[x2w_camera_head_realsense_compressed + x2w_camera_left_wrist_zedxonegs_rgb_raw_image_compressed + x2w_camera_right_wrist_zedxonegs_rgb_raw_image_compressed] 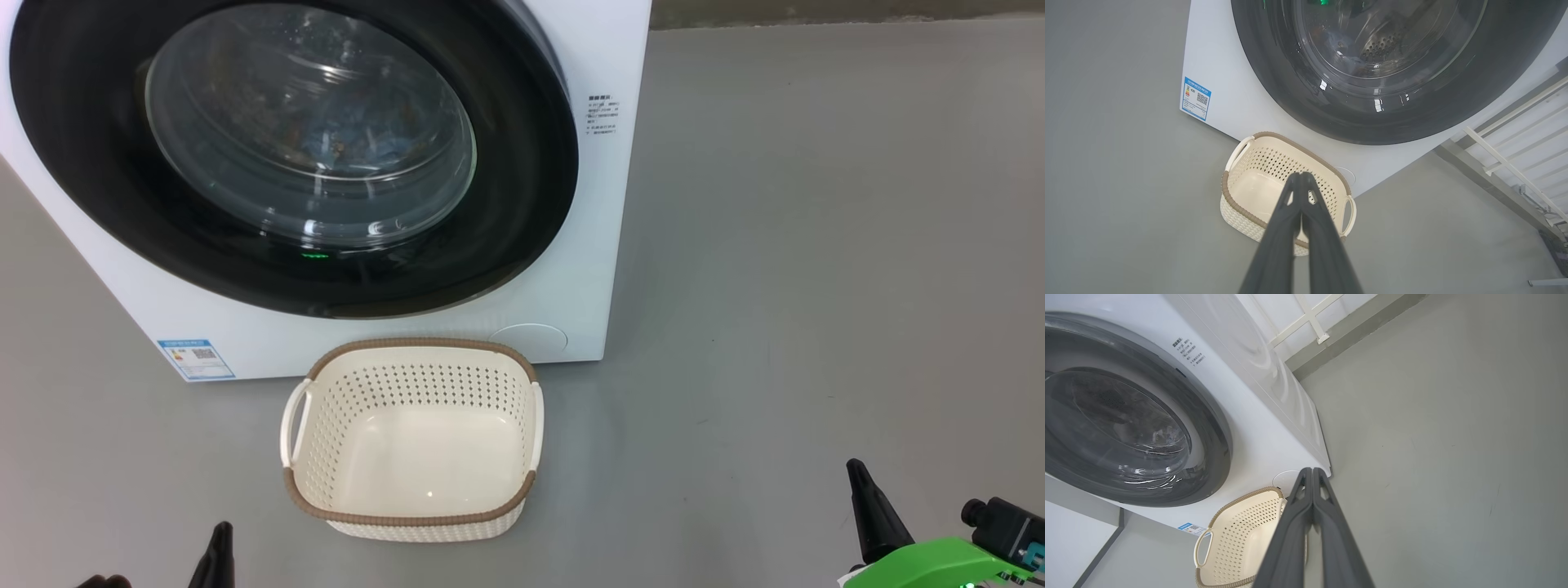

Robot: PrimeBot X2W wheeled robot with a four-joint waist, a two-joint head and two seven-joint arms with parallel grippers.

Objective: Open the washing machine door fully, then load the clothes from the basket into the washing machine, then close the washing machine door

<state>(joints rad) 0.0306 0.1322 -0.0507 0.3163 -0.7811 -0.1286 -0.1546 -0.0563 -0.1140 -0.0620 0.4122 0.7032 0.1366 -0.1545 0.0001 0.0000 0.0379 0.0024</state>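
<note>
Grey floor [816,245] holds the washing machine [608,212], its door [522,163] closed, the empty basket [416,344] just in front. I see both jaws squeezed together, holding nothing.

The washing machine [620,204] is showing white, its washing machine door [98,163] gleaming glossy black around clear glass, with the clothes [326,143] behind it showing blurred blue and brown. A blue label sticker [196,359] is standing out on the white front. The basket [424,532] is showing cream-white, dotted with rows of small holes, under a brown woven-look rim. The floor [816,245] is lying flat grey. The left claw [1301,176] and right claw [1311,470] are showing dark grey, with a bright green part [931,563] beside the right one.
</note>
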